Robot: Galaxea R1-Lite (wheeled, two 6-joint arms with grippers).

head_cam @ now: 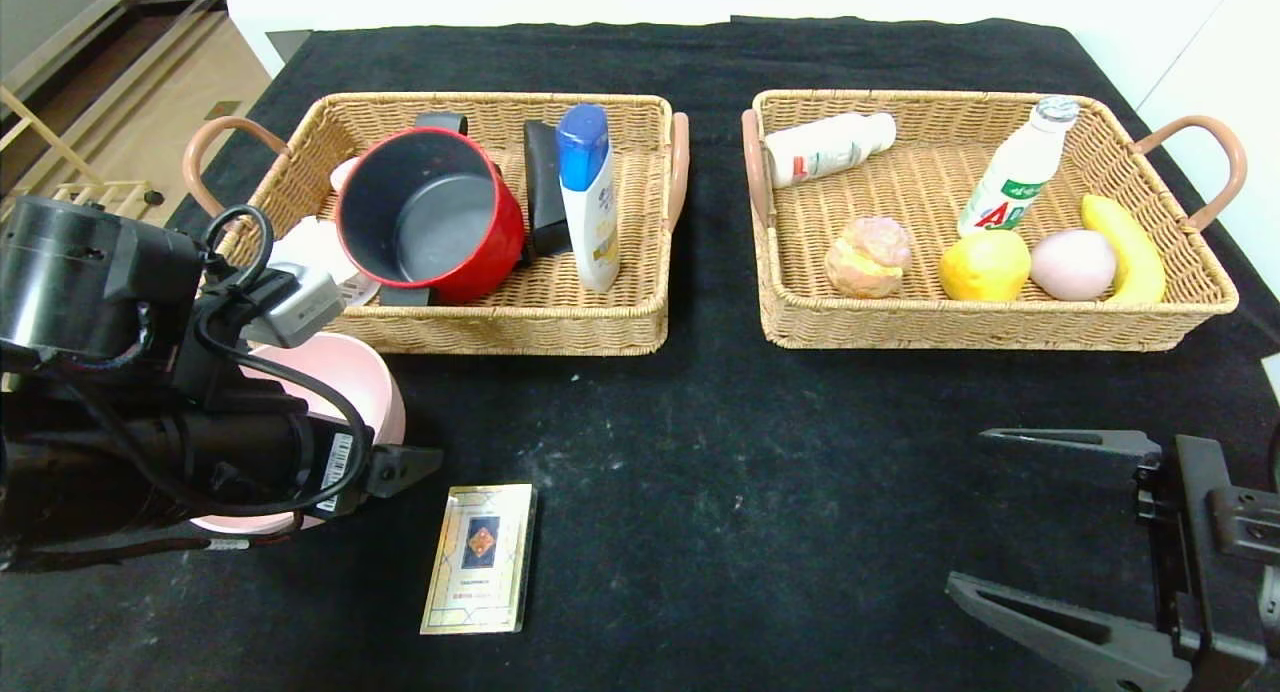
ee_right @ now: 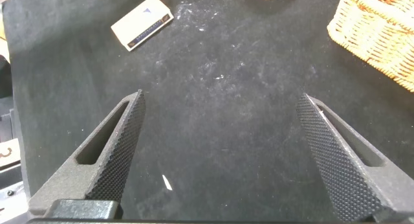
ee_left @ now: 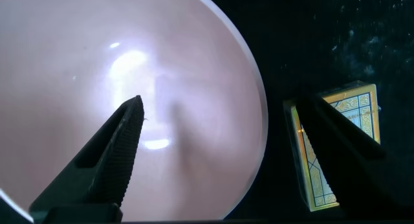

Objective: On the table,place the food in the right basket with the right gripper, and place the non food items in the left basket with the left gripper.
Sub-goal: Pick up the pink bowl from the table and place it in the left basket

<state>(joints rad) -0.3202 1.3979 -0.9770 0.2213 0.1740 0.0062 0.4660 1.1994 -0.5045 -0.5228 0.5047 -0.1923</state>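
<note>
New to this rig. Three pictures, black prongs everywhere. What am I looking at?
A two-armed robot sorting a table. The wide picture is from its head; the other two are from cameras on each wrist, so the prongs are gripper fingers. The left gripper is open over a pink bowl, one finger inside the rim, beside a card box. The right gripper is open over bare cloth, holding nothing. The left basket has non-food: a red pot and a bottle. The right basket has food.
</note>
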